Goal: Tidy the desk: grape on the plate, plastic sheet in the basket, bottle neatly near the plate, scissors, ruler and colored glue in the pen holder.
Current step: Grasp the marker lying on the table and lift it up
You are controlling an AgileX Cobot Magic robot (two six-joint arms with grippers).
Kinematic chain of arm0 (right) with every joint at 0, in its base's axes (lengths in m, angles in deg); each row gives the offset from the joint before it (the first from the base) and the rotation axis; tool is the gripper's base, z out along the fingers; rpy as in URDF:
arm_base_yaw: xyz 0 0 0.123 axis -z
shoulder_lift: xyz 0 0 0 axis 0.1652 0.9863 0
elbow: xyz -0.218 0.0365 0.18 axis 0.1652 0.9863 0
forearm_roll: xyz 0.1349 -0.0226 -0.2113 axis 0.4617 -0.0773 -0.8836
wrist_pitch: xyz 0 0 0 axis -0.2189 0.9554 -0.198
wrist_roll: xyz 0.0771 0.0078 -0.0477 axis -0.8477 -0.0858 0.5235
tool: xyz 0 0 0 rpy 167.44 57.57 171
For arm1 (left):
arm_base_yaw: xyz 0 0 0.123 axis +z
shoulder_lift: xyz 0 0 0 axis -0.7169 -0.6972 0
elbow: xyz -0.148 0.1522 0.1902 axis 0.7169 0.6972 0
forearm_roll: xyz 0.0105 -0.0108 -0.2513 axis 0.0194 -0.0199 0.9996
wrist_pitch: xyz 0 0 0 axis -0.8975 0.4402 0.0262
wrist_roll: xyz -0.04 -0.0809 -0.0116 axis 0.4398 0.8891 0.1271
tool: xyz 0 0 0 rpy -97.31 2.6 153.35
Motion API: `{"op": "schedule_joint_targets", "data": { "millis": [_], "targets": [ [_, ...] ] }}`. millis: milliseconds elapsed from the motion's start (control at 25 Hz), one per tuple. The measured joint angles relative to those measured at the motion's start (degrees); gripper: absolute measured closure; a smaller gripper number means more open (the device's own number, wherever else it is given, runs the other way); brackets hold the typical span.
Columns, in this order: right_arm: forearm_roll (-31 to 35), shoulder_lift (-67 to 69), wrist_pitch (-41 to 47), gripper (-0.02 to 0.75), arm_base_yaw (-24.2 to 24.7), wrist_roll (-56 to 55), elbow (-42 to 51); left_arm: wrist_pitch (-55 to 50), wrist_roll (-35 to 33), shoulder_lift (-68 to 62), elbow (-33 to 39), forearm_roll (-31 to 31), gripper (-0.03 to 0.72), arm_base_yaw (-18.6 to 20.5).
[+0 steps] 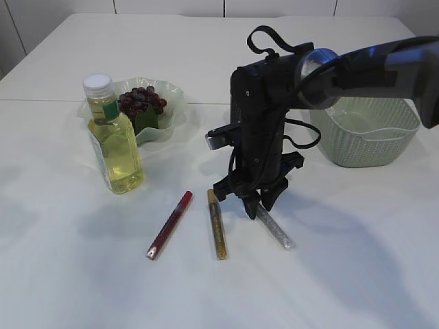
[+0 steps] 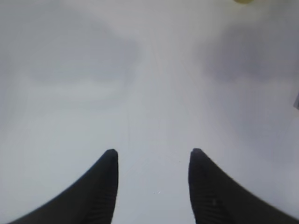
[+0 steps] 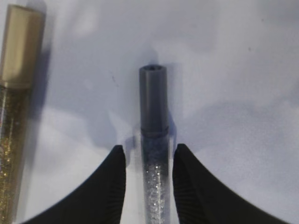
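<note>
Right gripper [image 3: 148, 161] straddled the silver glitter glue [image 3: 153, 140] on the table [image 1: 343, 260], jaws narrow, possibly not yet clamped. Squeezing squarely before lifting seemed wise.

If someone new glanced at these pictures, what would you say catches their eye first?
Probably the black right gripper, lowered at mid-table with its fingers either side of the silver glitter glue tube. Next, the gold glue tube and red glue tube lying to its left. Behind them stands the bottle of yellow liquid beside the plate holding grapes.
</note>
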Motion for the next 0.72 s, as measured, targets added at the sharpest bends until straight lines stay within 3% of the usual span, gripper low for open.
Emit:
{"op": "schedule_joint_targets", "data": {
  "millis": [280,720],
  "targets": [
    [0.22,0.00,-0.22,0.478,0.00,0.00,0.00,0.00,0.00,0.00,0.00,0.00,0.331,0.00],
    [0.56,0.00,-0.33,0.614,0.00,0.00,0.00,-0.10,0.00,0.00,0.00,0.00,0.338,0.00]
  ]
}}
